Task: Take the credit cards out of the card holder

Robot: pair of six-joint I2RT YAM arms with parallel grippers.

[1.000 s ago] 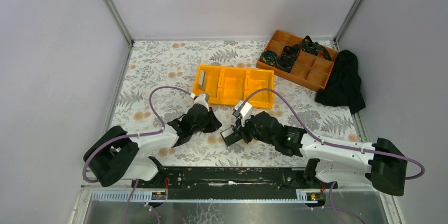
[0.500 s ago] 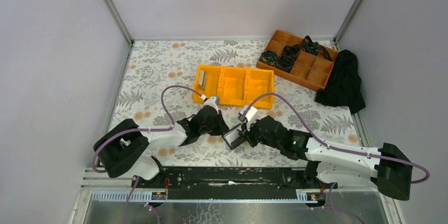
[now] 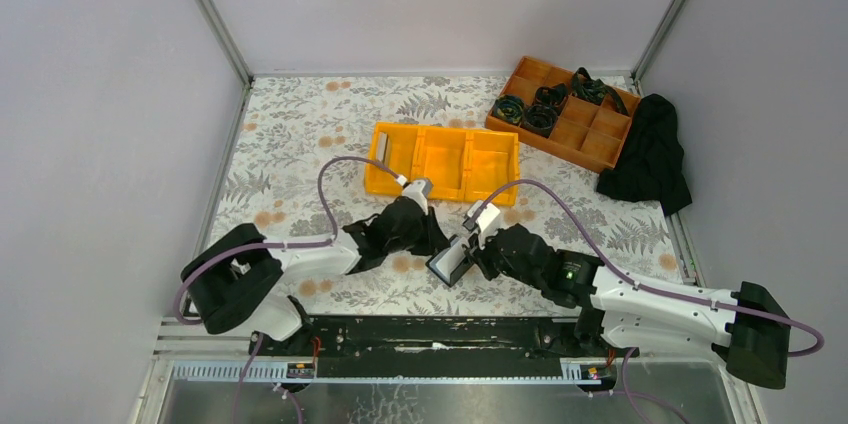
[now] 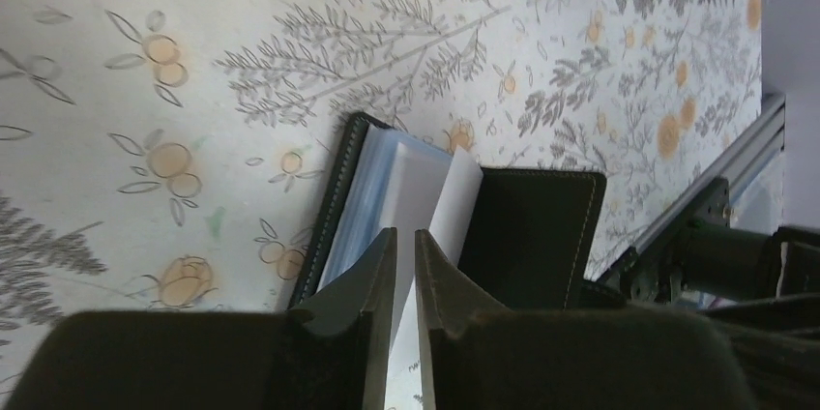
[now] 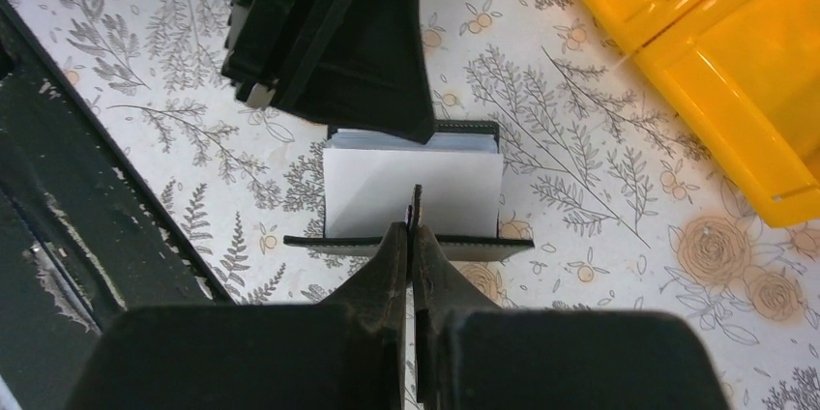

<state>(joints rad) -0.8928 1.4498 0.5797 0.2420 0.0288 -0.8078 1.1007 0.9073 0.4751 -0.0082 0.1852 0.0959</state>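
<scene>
The card holder [image 3: 447, 262] hangs open just above the table in front of the yellow bin. My right gripper [image 5: 413, 226] is shut on a thin leaf at its near edge; the black cover [image 5: 319, 242] shows edge-on and a white sleeve [image 5: 367, 188] faces me. My left gripper [image 4: 403, 232] has its tips at the far side of the holder [image 4: 532, 226], jaws a narrow gap apart, a white sleeve [image 4: 430, 192] showing in the gap. I cannot tell if it touches. One pale grey credit card [image 3: 379, 150] stands in the bin's left compartment.
The yellow three-compartment bin [image 3: 445, 159] lies behind both grippers, close on the right in the right wrist view [image 5: 735, 72]. An orange divided tray [image 3: 565, 129] with dark coils and a black cloth [image 3: 650, 159] sit at the back right. The black base rail [image 3: 430, 329] runs along the near edge.
Both arms have shifted right. The left gripper has closed in on the card holder from the left. The holder has turned so its pale inside shows more.
</scene>
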